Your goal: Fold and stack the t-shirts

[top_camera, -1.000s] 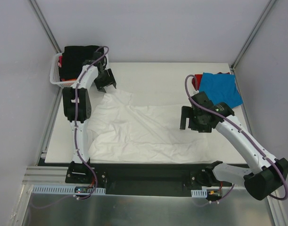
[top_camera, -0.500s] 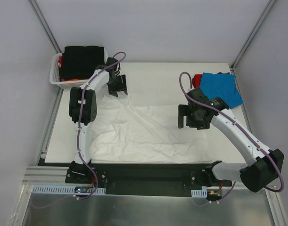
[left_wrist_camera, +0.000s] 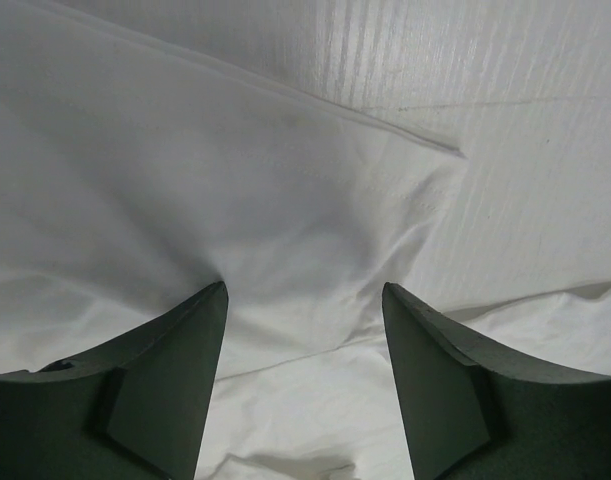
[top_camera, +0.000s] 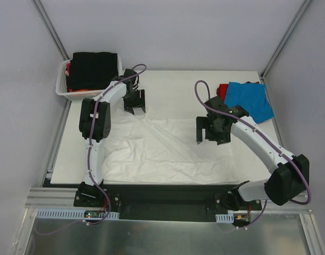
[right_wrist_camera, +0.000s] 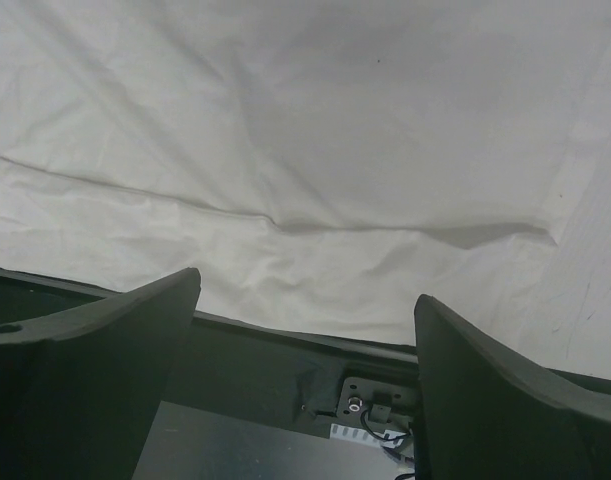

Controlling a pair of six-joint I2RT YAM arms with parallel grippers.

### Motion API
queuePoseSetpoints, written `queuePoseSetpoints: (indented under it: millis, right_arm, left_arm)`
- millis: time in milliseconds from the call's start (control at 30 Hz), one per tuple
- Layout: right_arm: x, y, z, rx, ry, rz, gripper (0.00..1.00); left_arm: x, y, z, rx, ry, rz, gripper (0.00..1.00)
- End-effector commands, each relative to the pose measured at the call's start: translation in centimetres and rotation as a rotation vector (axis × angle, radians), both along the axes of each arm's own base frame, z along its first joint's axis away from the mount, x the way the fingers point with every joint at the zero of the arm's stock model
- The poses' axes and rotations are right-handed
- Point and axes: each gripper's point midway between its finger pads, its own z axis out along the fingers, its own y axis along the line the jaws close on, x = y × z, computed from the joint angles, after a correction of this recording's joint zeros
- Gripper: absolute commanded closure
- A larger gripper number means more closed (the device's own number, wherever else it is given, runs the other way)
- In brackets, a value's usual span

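A large white t-shirt [top_camera: 162, 149] lies spread and wrinkled over the white table. It fills much of the left wrist view [left_wrist_camera: 235, 220] and the right wrist view [right_wrist_camera: 315, 170]. My left gripper [top_camera: 134, 108] is open and empty, over the shirt's far left corner. My right gripper [top_camera: 206, 137] is open and empty, above the shirt's right part. A bright blue t-shirt [top_camera: 248, 100] lies folded at the far right on a red one [top_camera: 222, 90]. A black t-shirt [top_camera: 93, 65] sits in the basket with red and orange cloth under it.
A white lattice basket [top_camera: 64, 91] stands at the far left corner, off the table's edge. The black rail with the arm bases [top_camera: 167, 196] runs along the near edge and shows in the right wrist view [right_wrist_camera: 285, 380]. Grey walls close in the sides.
My left gripper has swung right from beside the basket to over the shirt's far left corner. My right gripper has moved left and slightly away over the shirt.
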Motion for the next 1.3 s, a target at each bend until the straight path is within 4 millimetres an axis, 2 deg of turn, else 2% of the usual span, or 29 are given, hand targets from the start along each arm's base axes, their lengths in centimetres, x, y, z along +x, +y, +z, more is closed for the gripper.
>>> queuePoseSetpoints:
  millis: [0, 200, 300, 367, 467, 633, 967, 1267]
  right_arm:
    - [1.2, 0.7, 1.1, 0.030, -0.033, 0.025, 0.07]
    - [1.4, 1.0, 0.2, 0.039, -0.012, 0.016, 0.07]
    - [1.6, 1.3, -0.1, 0.043, -0.002, 0.016, 0.07]
    - [1.8, 1.4, -0.2, 0.045, -0.002, 0.016, 0.07]
    - [2.0, 1.6, -0.3, 0.046, 0.004, 0.013, 0.07]
    - [1.7, 1.5, -0.5, 0.050, 0.012, 0.002, 0.07]
    - [1.0, 1.4, -0.4, 0.061, 0.019, -0.028, 0.07]
    - [0.4, 1.0, -0.4, 0.051, 0.034, -0.029, 0.07]
  left_arm:
    - [1.2, 0.9, 1.0, 0.050, -0.029, 0.035, 0.37]
    - [3.1, 0.0, 5.1, 0.065, -0.154, 0.023, 0.35]
    - [4.2, 0.1, 6.2, 0.074, -0.194, 0.025, 0.33]
    - [4.5, 0.7, 5.6, 0.110, -0.181, 0.040, 0.33]
    - [4.8, 2.7, 4.4, 0.232, -0.166, 0.075, 0.37]
    - [5.5, 6.1, 4.0, 0.429, -0.199, 0.088, 0.38]
    - [6.1, 9.0, 3.3, 0.628, -0.205, 0.014, 0.35]
    - [7.6, 9.9, 2.5, 0.709, -0.221, 0.000, 0.35]
